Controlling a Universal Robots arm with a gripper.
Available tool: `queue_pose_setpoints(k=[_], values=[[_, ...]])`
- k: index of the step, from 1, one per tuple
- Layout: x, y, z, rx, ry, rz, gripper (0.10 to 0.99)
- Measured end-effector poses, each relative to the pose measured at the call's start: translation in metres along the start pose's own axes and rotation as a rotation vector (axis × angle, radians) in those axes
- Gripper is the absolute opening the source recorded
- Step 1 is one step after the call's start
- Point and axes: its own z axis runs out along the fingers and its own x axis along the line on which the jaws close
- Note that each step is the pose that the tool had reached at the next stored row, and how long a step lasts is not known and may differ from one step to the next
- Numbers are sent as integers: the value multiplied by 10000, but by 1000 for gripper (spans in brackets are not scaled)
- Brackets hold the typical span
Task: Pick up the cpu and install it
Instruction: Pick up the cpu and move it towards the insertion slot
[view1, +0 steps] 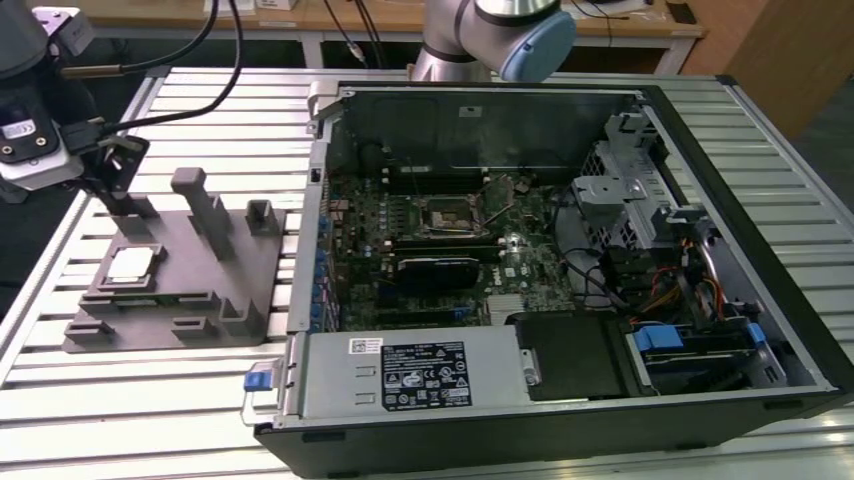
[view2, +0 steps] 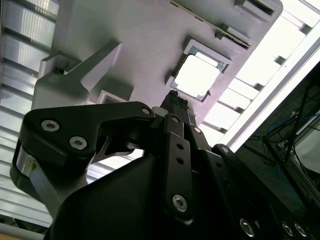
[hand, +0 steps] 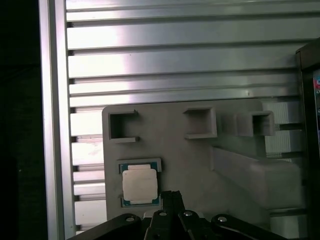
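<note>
The cpu (view1: 130, 265), a pale silver square chip, lies flat in a shallow recess of the grey fixture (view1: 200, 295) on the exterior view's left. My gripper (view1: 110, 198) hangs above the fixture's far part, a short way from the chip and apart from it. Both wrist views show the cpu (view2: 197, 76) (hand: 140, 184) just past the gripper (view2: 175, 101) (hand: 172, 196). The narrow black fingers are pressed together with nothing between them. The open computer case (view1: 747, 330) holds the motherboard with its square socket (view1: 447, 214).
The fixture (hand: 190, 160) has raised blocks and slots close to my gripper. The slatted aluminium table (view1: 80, 400) carries both fixture and case. The arm's base (view1: 481, 40) stands behind the case. Cables and a drive cage (view1: 641, 190) crowd the case's right side.
</note>
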Motion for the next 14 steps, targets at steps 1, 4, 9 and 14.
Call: queue_pose_setpoints(k=[1,4,9,14], values=[[4,0,5,-1,-1,1,106],[16,-2,20,0,0,0,106],[33,-4,45,0,1,0,106],[52,-7,70,0,0,1,106]])
